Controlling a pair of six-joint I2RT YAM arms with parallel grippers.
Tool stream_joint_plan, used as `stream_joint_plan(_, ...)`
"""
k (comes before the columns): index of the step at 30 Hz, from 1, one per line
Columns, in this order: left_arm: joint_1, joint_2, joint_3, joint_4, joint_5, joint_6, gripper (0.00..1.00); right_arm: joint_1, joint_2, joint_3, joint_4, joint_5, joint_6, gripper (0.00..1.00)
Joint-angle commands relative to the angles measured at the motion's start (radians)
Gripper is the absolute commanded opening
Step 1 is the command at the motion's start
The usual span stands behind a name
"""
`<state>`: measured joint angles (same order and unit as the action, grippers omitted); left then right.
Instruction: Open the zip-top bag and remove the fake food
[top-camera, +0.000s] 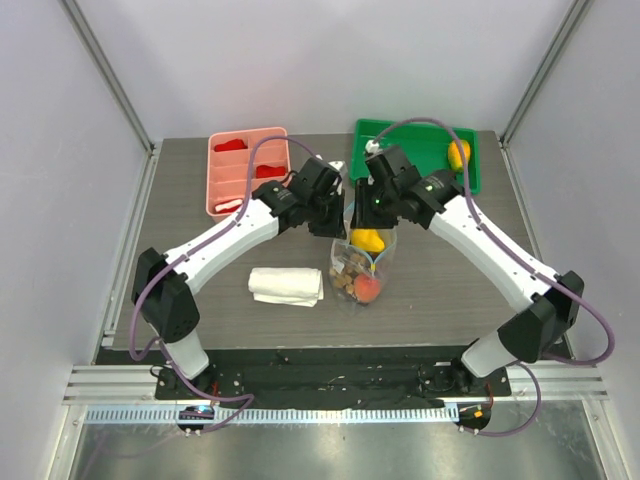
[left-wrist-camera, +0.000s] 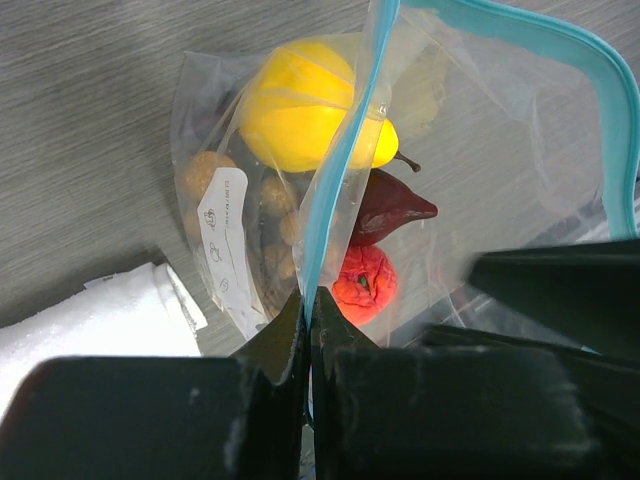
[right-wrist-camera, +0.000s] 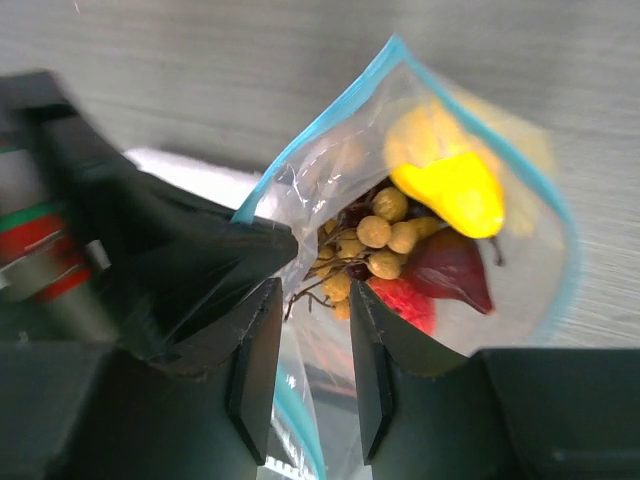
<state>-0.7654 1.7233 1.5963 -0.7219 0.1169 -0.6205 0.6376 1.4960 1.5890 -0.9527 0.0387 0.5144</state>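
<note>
The clear zip-top bag (top-camera: 362, 268) lies mid-table with its light-blue zip mouth pulled apart. Inside it are a yellow fruit (left-wrist-camera: 300, 105), a dark red piece (left-wrist-camera: 395, 210), a red-orange piece (left-wrist-camera: 365, 280) and brown nut-like balls (right-wrist-camera: 375, 235). My left gripper (left-wrist-camera: 308, 300) is shut on one side of the blue zip strip (left-wrist-camera: 330, 200). My right gripper (right-wrist-camera: 313, 350) is open at the mouth, with nothing between its fingers. In the top view the left gripper (top-camera: 335, 215) and the right gripper (top-camera: 366, 215) meet over the bag's far end.
A folded white cloth (top-camera: 287, 286) lies left of the bag. A pink tray (top-camera: 222, 185) with flat red pieces is at the back left. A green tray (top-camera: 415, 140) with a yellow-orange fruit (top-camera: 458, 153) is at the back right.
</note>
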Motion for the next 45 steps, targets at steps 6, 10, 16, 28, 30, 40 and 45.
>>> stream_joint_plan(6,-0.002,-0.050,0.036,0.013,0.003,-0.004,0.00,0.002,0.012,-0.139,0.121,-0.200,-0.004,0.41)
stream_joint_plan(10,-0.002,-0.074,0.070,-0.008,0.001,-0.010,0.00,0.002,-0.006,-0.201,0.172,-0.278,-0.005,0.43)
stream_joint_plan(16,-0.002,-0.110,0.094,-0.034,0.015,-0.028,0.00,-0.001,-0.049,-0.299,0.256,-0.321,-0.016,0.54)
stream_joint_plan(28,-0.011,-0.122,0.122,-0.048,0.052,-0.056,0.00,-0.030,-0.036,-0.363,0.388,-0.528,0.114,0.73)
stream_joint_plan(30,-0.011,-0.117,0.125,-0.050,0.050,-0.053,0.00,-0.032,-0.033,-0.402,0.426,-0.598,0.163,0.73)
stream_joint_plan(40,-0.028,-0.102,0.103,-0.037,0.047,-0.059,0.00,-0.058,0.055,-0.406,0.304,-0.727,0.459,0.69)
stream_joint_plan(45,-0.035,-0.106,0.090,-0.014,0.030,-0.071,0.00,-0.062,0.058,-0.483,0.393,-0.744,0.666,0.68)
